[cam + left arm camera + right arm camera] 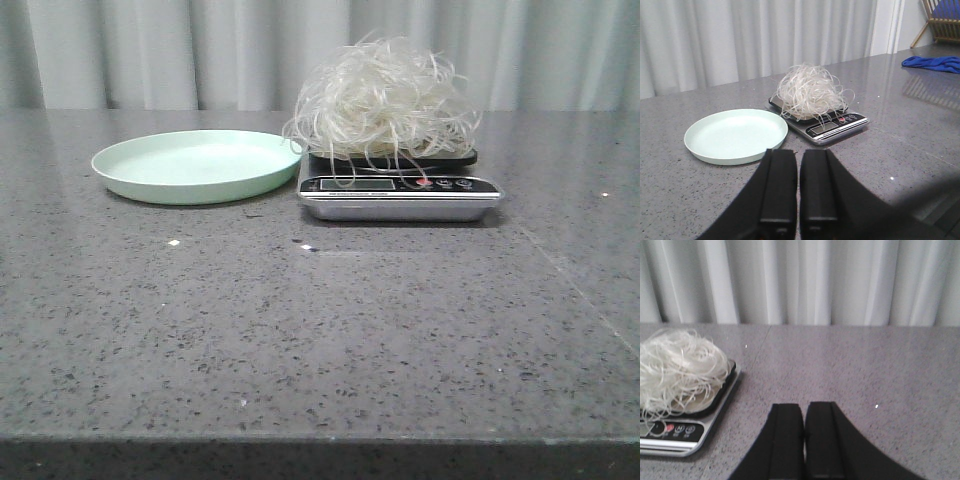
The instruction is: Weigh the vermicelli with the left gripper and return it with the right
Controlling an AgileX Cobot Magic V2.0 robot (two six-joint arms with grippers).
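The vermicelli (382, 100), a fluffy tangle of thin white strands, sits on the black platform of a silver kitchen scale (400, 190); a few strands hang over the display. It also shows in the left wrist view (811, 91) and the right wrist view (679, 369). The pale green plate (195, 165) lies empty just left of the scale. My left gripper (798, 153) is shut and empty, well short of the plate and scale. My right gripper (805, 406) is shut and empty, to the right of the scale. Neither gripper shows in the front view.
Grey speckled stone table (320, 330) with pale curtains behind. In the left wrist view a blue cloth (935, 64) lies on the table beyond the scale, with a wooden rack (942, 20) behind it.
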